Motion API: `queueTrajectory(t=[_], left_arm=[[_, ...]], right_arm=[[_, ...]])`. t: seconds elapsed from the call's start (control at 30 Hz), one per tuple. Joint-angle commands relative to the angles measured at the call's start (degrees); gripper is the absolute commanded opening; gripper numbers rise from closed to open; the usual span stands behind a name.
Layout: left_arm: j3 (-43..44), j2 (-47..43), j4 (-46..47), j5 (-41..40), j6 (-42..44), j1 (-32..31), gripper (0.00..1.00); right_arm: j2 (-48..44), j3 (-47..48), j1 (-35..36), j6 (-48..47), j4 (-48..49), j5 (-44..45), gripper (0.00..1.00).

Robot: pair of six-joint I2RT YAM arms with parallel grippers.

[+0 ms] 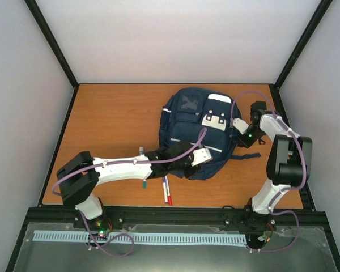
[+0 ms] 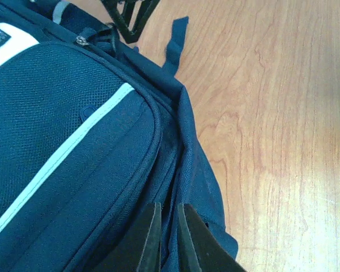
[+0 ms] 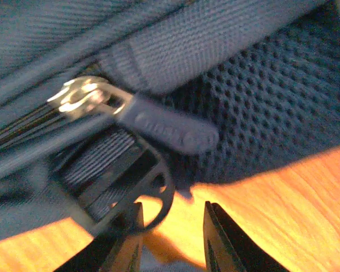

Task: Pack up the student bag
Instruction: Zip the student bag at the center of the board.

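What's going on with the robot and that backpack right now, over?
Left gripper jaws near-shut at edge of student bag, grip unclear. Right gripper jaws apart by zipper pull. Pens loose on table.

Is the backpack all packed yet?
Not yet. Done: nothing that I can see, since the bag hides its inside. Happening now: the left hand is nearly closed at the bag's edge, and the open right hand sits by the zipper pull without holding it. Left to do: pens lie on the table, outside the bag.
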Motion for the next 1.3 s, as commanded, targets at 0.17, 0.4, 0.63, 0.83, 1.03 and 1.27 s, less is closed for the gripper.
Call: queueTrajectory(t=[0.17,0.4,0.63,0.83,1.03,1.27], left_arm=[[5.03,-4.68,-0.84,-1.93,-7.06,0.0,0.7],[7.07,-9.59,-1.64,-12.27,-13.93,1.83,1.0],[3.47,-16.32,-1.97,-21.69,-23.36,11.13,1.0],[-2.29,-21.73,-3.48,-26.66,-38.19,22.12,1.0],[7.41,-10.17,-24.78,-36.78,-42.43,26.12,1.0],[-3.13,-9.25,-9.0,-15.37,-44.81,30.52,1.0]], right_arm=[[-18.0,-2.41,-0.56,0.31,-4.74,-3.33,0.43],[-27.96,2.96,-0.5,5.98,-8.34,-9.88,0.63],[-35.38,8.2,-0.56,21.55,-4.64,-9.98,1.0],[-39.36,-1.15,-0.55,26.42,-0.01,-28.24,1.0],[-41.7,-11.56,-0.48,26.81,6.54,-37.44,0.94],[-43.56,-21.98,-0.42,21.06,9.83,-36.46,0.78]])
